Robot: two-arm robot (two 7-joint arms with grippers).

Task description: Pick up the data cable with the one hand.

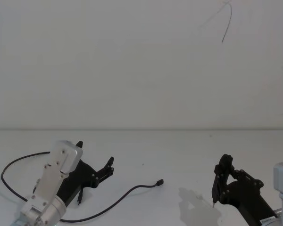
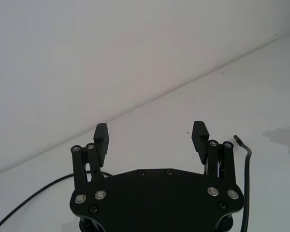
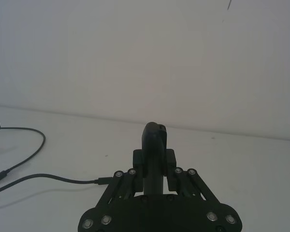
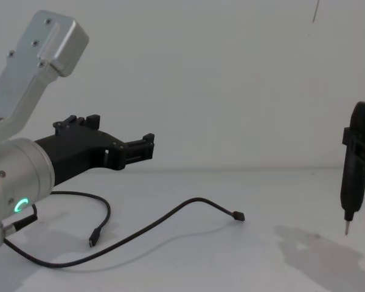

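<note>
Open table (image 1: 188, 155) around data cable (image 1: 144, 186)

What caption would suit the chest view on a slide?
Left gripper, jaws open, hovers above the loose black data cable on the white table; right gripper holds a pen-shaped tool tip-down.

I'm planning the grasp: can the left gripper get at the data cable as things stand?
Probably yes. The left gripper hangs open above the table, with the data cable lying bare below it and nothing between. The right gripper, shut on a pen-shaped tool, is well off to the right.
</note>
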